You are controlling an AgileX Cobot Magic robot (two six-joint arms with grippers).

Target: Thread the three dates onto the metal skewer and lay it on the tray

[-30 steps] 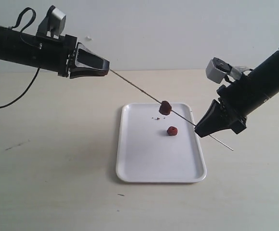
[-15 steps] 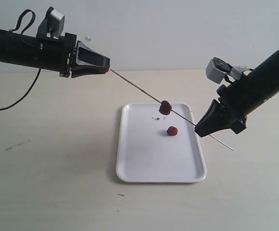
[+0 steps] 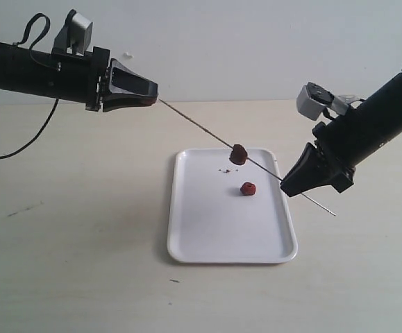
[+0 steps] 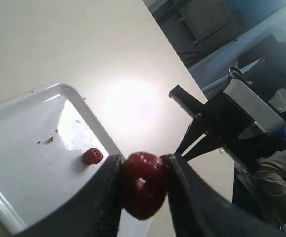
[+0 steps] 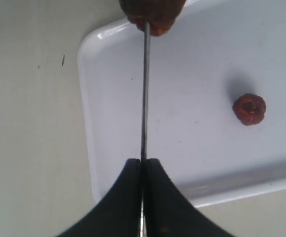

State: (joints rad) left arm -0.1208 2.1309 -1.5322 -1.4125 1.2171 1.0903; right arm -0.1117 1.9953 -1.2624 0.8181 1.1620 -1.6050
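My left gripper (image 3: 153, 94) is shut on a dark red date (image 4: 143, 185), held high at the left. The thin metal skewer (image 3: 207, 132) slants from that date down to my right gripper (image 3: 284, 189), which is shut on it near its lower end; a short tail sticks out behind. A second date (image 3: 238, 154) sits threaded midway along the skewer, above the white tray (image 3: 207, 243). The third date (image 3: 248, 188) lies loose on the tray. In the right wrist view the skewer (image 5: 144, 89) runs from my gripper (image 5: 143, 163) to the threaded date (image 5: 153, 15), with the loose date (image 5: 249, 109) beside it.
The tray lies on a pale wooden tabletop (image 3: 76, 236). A few dark crumbs (image 3: 225, 170) lie on the tray near its far end. A black cable (image 3: 27, 139) hangs from the left arm. A plain wall stands behind the table.
The left arm has shifted very slightly with its date. The skewer, the threaded date and the right arm have stayed where they were.
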